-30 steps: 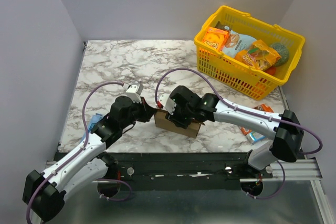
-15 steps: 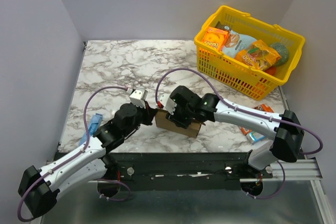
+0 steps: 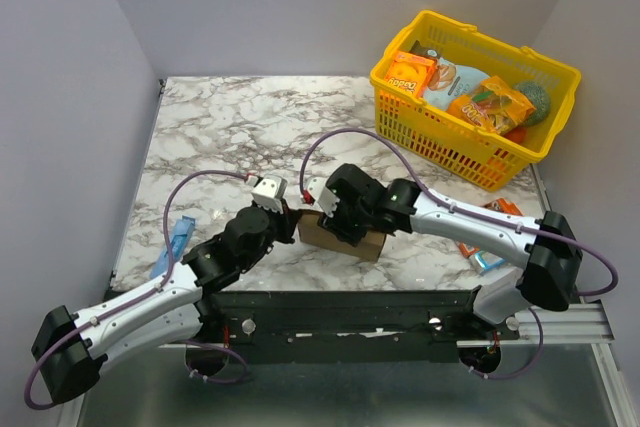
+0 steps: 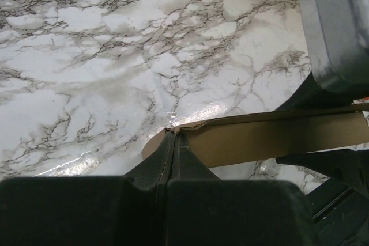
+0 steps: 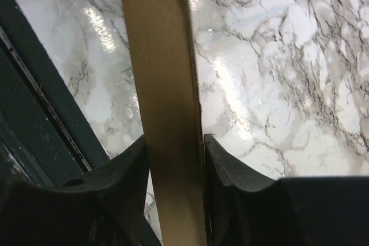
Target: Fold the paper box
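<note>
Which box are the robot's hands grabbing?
The plain brown paper box: the left gripper and right gripper both pinch it. The orange printed box sits untouched in the yellow basket, away from both.

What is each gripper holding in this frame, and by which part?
Both hold the plain brown cardboard box. The left gripper pinches a corner of its edge, and the right gripper clamps across a narrow panel.

We log the plain brown paper box (image 3: pixel 352 241), partly folded up, held above the marble table (image 3: pixel 250 117) near its front edge.
</note>
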